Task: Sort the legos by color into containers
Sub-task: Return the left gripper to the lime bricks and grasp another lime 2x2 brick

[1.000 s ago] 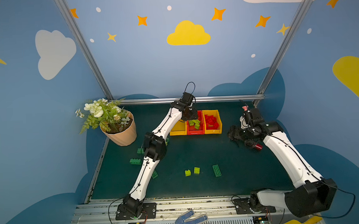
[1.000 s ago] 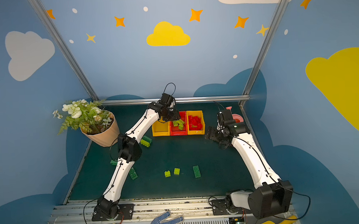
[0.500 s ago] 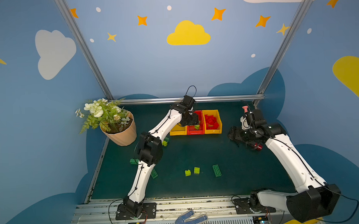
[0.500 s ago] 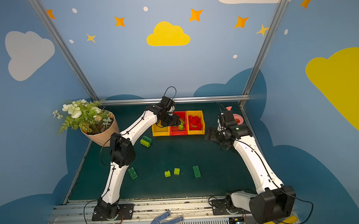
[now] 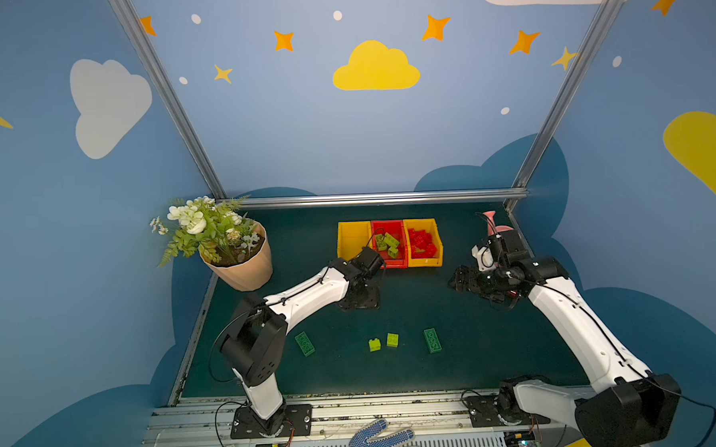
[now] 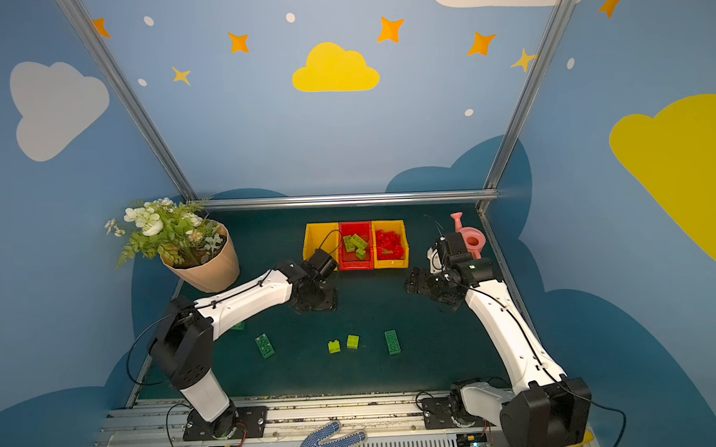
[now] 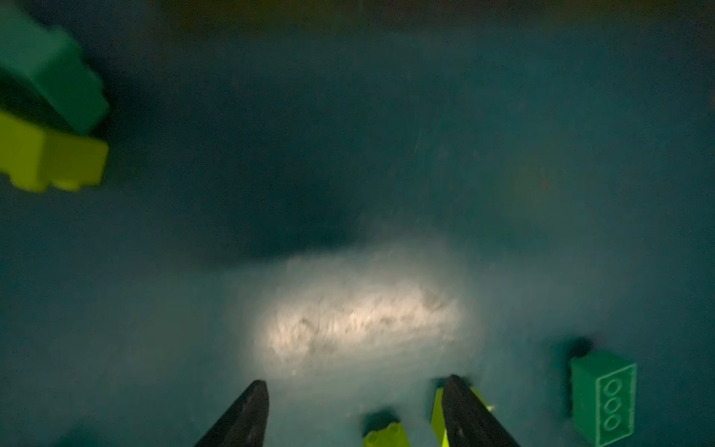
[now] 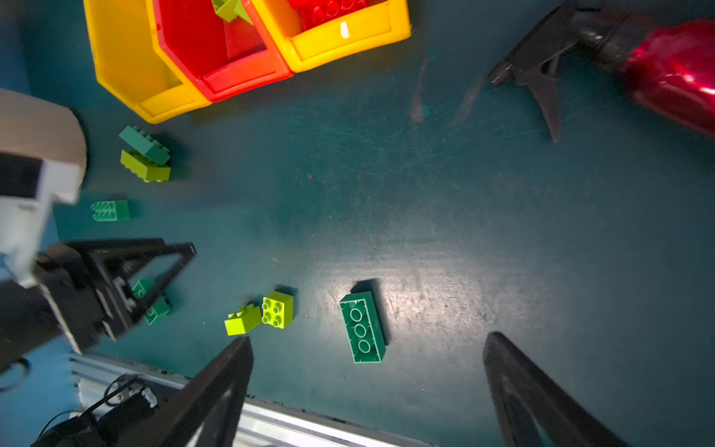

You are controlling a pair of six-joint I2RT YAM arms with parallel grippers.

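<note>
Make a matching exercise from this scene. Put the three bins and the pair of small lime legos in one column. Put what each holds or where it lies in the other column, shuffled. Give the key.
Column one
1. flowerpot-side yellow bin
2. red bin
3. watering-can-side yellow bin
4. two small lime legos

Column two
A. holds red legos
B. holds lime green legos
C. lie loose on the mat
D. no lego showing inside

Pairs: 1-D, 2-B, 3-A, 4-C
</note>
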